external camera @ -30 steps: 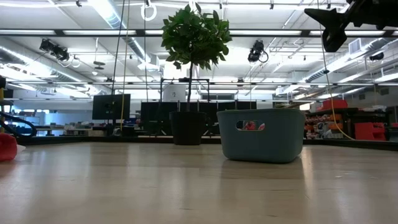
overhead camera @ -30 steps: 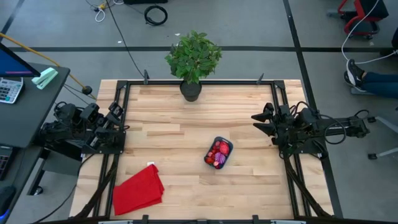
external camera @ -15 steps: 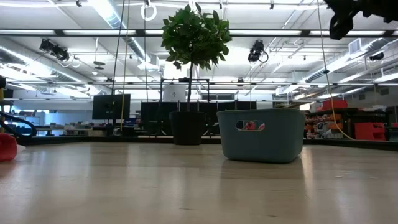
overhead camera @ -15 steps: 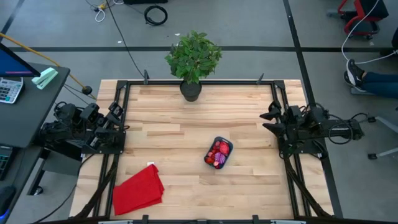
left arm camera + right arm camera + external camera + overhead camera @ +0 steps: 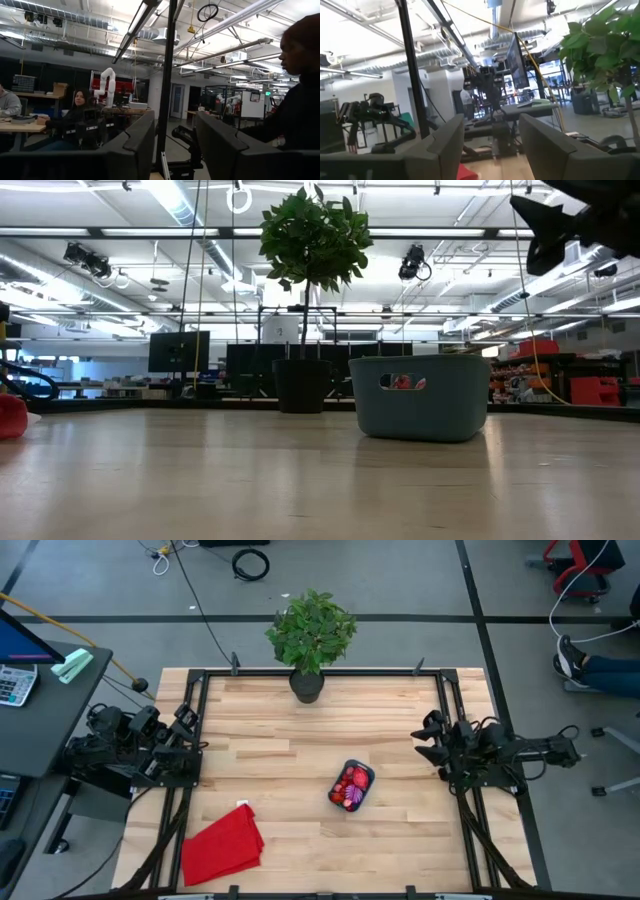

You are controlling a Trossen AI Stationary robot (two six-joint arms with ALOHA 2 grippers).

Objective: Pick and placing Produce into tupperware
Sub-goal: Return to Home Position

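Observation:
The teal tupperware stands on its base a little right of the table's middle. It holds red and pink produce and a purple piece. In the low view the tupperware shows side-on, with red produce visible through its handle slot. My right gripper hovers open near the table's right edge, high above the wood and right of the tub; it also shows in the low view and the right wrist view. My left gripper waits open at the left edge and shows in its wrist view.
A potted plant stands at the far edge's middle; in the low view its pot is left of the tub. A red cloth lies at the near left corner. Black frame rails run along the table's sides. People show in the room beyond.
My right gripper first drew back toward the table's right edge and rose, then came back a little toward the left and lower. It has stayed open. The tub and its produce have not moved.

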